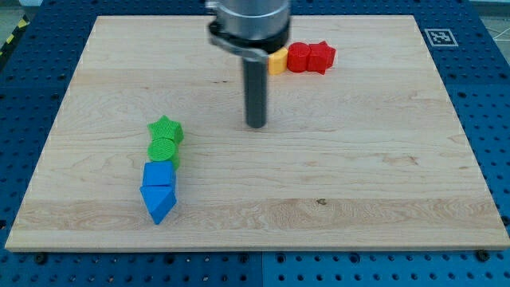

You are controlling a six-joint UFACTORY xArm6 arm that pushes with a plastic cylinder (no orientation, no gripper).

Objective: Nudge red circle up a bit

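The red circle [299, 57] lies near the view's top, right of centre, between a yellow block [278, 61] on its left and a red star-shaped block [322, 57] on its right; all three touch in a row. My tip [256, 125] rests on the board below and left of the red circle, about a rod's length away, touching no block. The rod partly hides the yellow block.
At the view's lower left a green star [166, 128], a green circle [164, 149], a blue square block [158, 174] and a blue triangular block [158, 202] lie in a touching column. The wooden board [358, 175] sits on a blue perforated table.
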